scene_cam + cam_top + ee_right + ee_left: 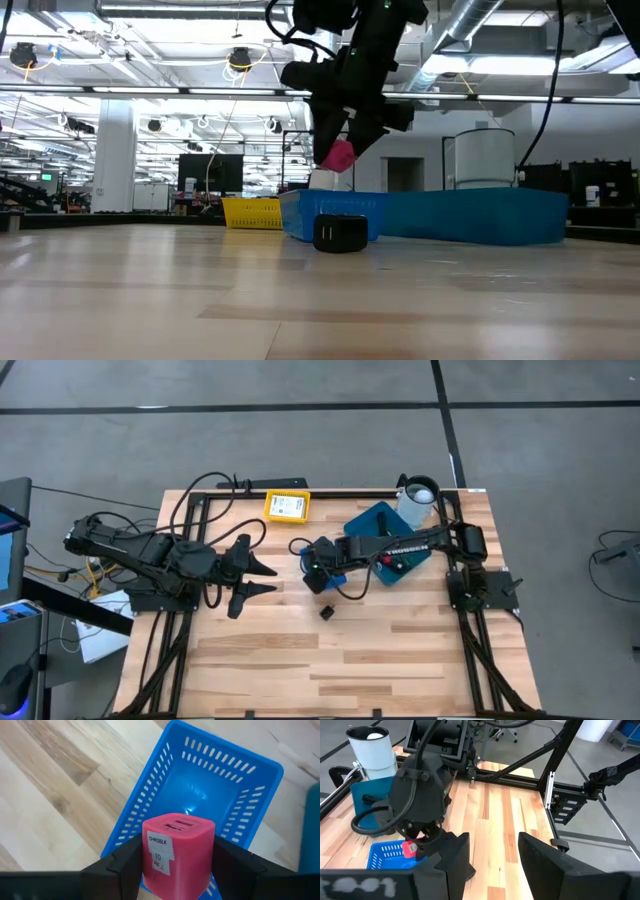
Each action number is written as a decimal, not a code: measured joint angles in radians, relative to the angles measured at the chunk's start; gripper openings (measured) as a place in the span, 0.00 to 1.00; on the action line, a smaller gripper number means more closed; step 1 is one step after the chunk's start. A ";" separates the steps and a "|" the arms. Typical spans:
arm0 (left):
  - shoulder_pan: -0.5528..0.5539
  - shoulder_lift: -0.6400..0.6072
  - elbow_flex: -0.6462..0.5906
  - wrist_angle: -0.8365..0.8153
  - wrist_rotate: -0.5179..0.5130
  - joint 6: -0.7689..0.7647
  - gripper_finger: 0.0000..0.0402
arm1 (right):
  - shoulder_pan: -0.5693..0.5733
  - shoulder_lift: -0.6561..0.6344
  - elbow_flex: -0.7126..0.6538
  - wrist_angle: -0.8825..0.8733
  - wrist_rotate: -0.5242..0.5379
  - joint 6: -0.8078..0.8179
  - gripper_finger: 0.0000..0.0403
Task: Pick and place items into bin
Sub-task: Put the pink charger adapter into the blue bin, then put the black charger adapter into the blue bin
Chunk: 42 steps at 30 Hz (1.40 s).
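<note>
L gripper idle over table's left-centre, fingers apart, nothing in them; yellow box at far edge; R gripper clamped on pink charger block, held in air over blue basket; small black cube on table just nearer.

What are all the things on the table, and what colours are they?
Pink charger block: one, pink, held in the right gripper above the blue basket.
Blue basket: one, blue, far side of the table.
Yellow box: one, yellow, near the far edge.
Small black block: one, black, on the wood mid-table.
White cup: one, white, far right corner.
Right gripper: fingers clamped on the pink block.
Left gripper: fingers apart, empty, at the left.
</note>
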 joint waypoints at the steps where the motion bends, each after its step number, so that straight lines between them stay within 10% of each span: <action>1: 0.000 0.000 0.000 -0.006 0.000 0.000 0.39 | 0.000 0.000 0.000 0.001 0.001 -0.006 0.49; 18: 0.000 0.001 0.000 -0.049 0.000 -0.008 0.39 | 0.021 -0.025 0.000 -0.019 0.003 -0.092 0.59; 26: 0.000 0.017 -0.001 -0.082 0.062 -0.029 0.39 | 0.082 -0.167 0.001 -0.320 0.010 -0.147 0.53; 42: 0.074 0.373 -0.001 -0.078 0.114 -0.207 0.39 | 0.221 -0.367 0.001 -0.752 0.189 -0.148 0.46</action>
